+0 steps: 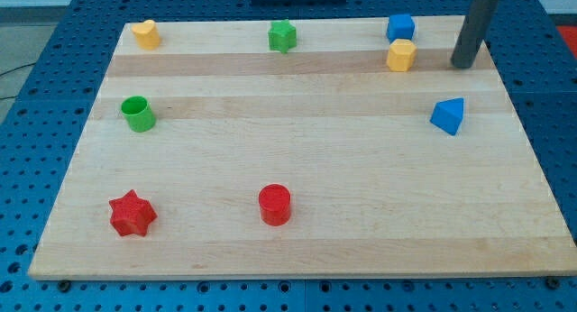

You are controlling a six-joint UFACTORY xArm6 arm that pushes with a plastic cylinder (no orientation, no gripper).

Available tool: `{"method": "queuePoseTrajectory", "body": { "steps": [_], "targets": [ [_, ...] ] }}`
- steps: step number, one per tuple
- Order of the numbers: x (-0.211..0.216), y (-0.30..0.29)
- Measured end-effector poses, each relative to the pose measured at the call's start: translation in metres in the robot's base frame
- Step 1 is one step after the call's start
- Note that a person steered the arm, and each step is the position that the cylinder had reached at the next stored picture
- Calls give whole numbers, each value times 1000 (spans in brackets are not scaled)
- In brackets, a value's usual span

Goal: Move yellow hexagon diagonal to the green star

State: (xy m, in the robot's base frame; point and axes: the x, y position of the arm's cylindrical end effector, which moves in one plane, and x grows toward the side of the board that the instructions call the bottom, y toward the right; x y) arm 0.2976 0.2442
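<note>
The tip (463, 66) is set down near the desk's (297, 249) top right edge. No claw is fitted to this arm, so no spread or pinched state can be told. The yellow hexagon (401, 55) is seen just to the tip's left, not touched, with the blue cube (400, 27) just above it. The green star (282, 35) lies well to the left, near the top edge. The task is judged barely begun: the hexagon is not yet pushed leftward to a spot diagonal to the star.
</note>
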Motion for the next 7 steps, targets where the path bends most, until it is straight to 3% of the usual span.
{"method": "queuePoseTrajectory", "body": {
  "steps": [2,3,4,6,7],
  "targets": [
    [-10,-105],
    [-13,-120],
    [8,-182],
    [8,-222],
    [51,-203]
  ]
}}
